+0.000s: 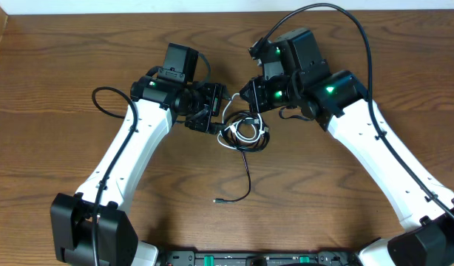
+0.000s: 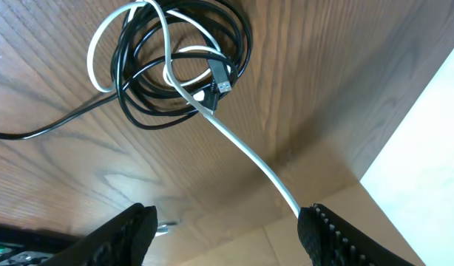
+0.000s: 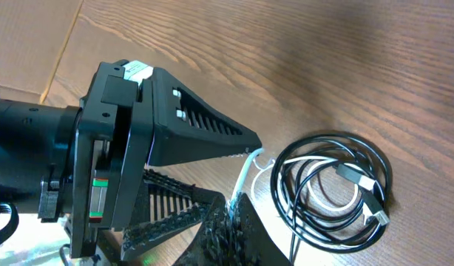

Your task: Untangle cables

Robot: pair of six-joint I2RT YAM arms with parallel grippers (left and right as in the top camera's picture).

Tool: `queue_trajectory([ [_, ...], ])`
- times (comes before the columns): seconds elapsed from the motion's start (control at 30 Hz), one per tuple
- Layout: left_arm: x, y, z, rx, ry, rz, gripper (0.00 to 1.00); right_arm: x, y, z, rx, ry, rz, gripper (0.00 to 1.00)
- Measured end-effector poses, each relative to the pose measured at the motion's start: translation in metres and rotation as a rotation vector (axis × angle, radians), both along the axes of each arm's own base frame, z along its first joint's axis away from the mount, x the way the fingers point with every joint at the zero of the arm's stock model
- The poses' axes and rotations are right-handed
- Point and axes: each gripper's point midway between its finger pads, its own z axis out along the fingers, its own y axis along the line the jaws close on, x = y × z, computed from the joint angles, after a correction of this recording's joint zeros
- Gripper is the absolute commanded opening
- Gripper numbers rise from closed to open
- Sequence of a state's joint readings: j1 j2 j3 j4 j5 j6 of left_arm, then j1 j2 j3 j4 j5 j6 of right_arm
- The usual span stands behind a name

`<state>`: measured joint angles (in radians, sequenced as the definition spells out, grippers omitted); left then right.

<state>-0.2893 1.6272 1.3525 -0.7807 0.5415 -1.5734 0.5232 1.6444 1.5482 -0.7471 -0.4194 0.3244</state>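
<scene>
The cables [image 1: 243, 134] lie in a small round heap in the middle of the brown wooden counter [image 1: 64, 89], between the two arms. The black cables [image 2: 127, 103] are thin, smooth and shiny, and they go round and round in loops. The white cable [image 2: 242, 151] winds through those loops, so the black ones are in its way. A flat metal plug [image 2: 222, 80] rests on top of the heap. One black end trails off alone across the wood. The left end effector [image 2: 228, 218] is open wide and holds nothing; the white cable runs between its bumpy black fingers. The right end effector [image 3: 223, 222] is closed tight, pinching the white cable just beside the heap.
</scene>
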Motion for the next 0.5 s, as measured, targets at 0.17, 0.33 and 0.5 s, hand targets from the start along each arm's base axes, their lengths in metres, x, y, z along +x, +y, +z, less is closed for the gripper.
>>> queue_trajectory([
  [0.17, 0.005, 0.008, -0.001, 0.007, 0.000, 0.030, 0.67, -0.004, 0.003, 0.002, 0.007, -0.017, 0.050, 0.01],
  [0.33, 0.011, 0.021, -0.002, 0.016, 0.003, 0.074, 0.67, -0.007, 0.007, 0.003, 0.017, -0.027, 0.091, 0.01],
  [0.5, 0.011, 0.021, -0.001, 0.011, 0.008, 0.081, 0.67, -0.009, 0.008, 0.004, 0.018, -0.040, 0.119, 0.01],
])
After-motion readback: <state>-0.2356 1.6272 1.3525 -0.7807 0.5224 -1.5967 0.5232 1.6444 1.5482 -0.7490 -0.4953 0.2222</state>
